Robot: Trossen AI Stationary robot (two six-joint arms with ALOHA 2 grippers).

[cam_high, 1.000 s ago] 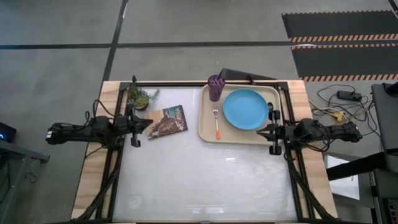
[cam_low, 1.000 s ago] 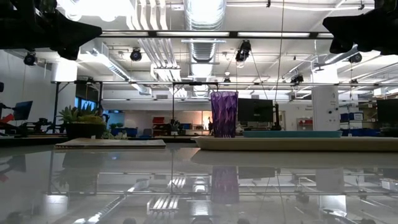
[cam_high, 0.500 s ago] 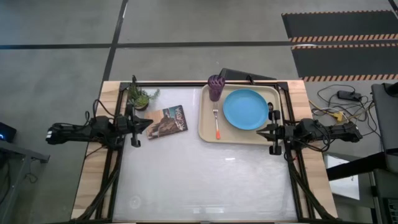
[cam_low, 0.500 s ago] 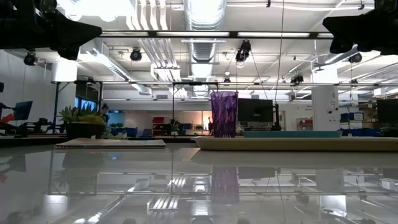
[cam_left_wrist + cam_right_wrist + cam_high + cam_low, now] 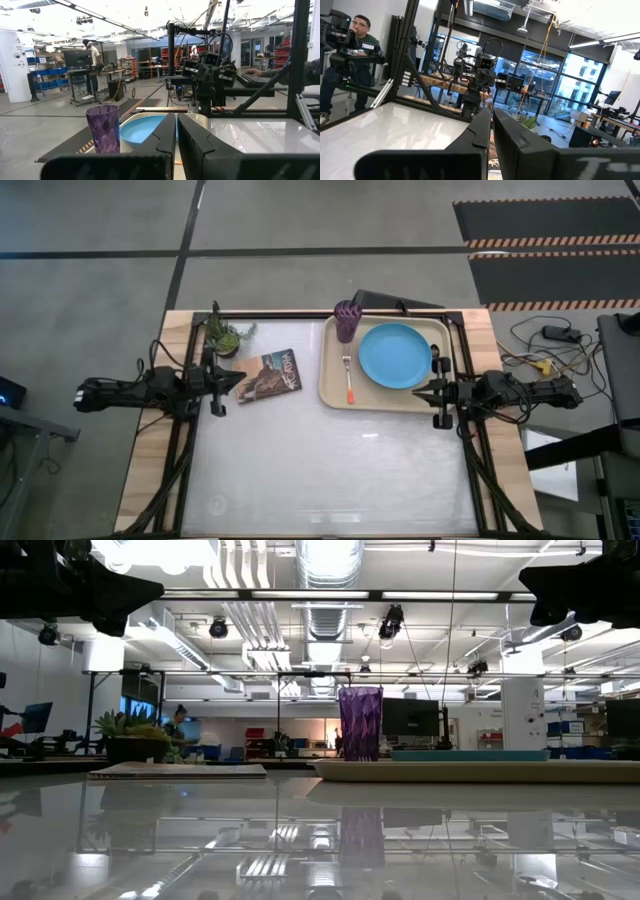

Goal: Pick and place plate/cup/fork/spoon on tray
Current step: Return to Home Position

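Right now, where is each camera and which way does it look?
High view: above the table, straight down; left gripper and right gripper face each other.
Low view: table height, level past the cup; dark arm parts up top.
Left wrist view: on left arm, faces cup, plate, right arm; own fingers show.
Right wrist view: on right arm, faces left arm; own fingers show.
Shared: high, low, left wrist all see the cup.

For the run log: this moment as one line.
tray: plate, cup, fork, spoon aboard | left gripper: shut, table's left | right gripper: shut, table's right
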